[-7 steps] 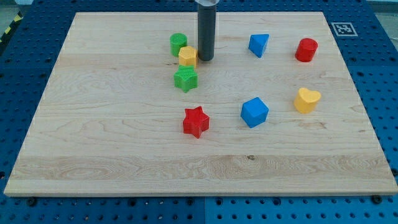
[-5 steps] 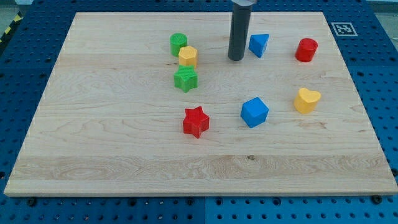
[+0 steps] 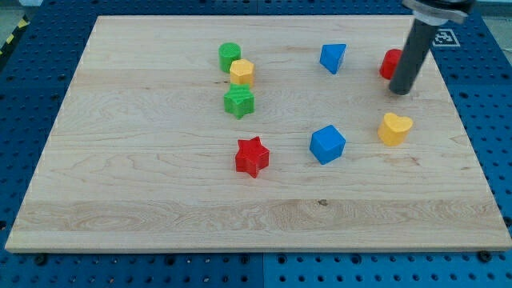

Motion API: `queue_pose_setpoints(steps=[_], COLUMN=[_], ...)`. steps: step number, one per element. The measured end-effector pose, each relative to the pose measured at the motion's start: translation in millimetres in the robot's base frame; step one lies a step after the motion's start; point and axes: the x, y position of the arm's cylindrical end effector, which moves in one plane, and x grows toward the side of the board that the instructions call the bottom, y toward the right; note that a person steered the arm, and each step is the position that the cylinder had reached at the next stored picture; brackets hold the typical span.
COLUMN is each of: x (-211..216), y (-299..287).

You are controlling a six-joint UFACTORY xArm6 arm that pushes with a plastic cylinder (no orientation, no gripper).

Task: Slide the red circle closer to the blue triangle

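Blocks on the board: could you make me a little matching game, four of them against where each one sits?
Things:
1. green circle
2. red star
3. yellow heart
4. red circle

Places:
A. partly hidden behind the dark rod, near the view's top right
B. below my tip, on the view's right
C. just above the yellow block, at the view's upper left
D. left of the blue cube, lowest in the view

Pairs: 1-C, 2-D, 3-B, 4-A
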Motion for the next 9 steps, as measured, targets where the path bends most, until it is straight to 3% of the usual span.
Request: queue_pose_setpoints(steps=[5, 9], x=[-70, -52], y=[56, 4])
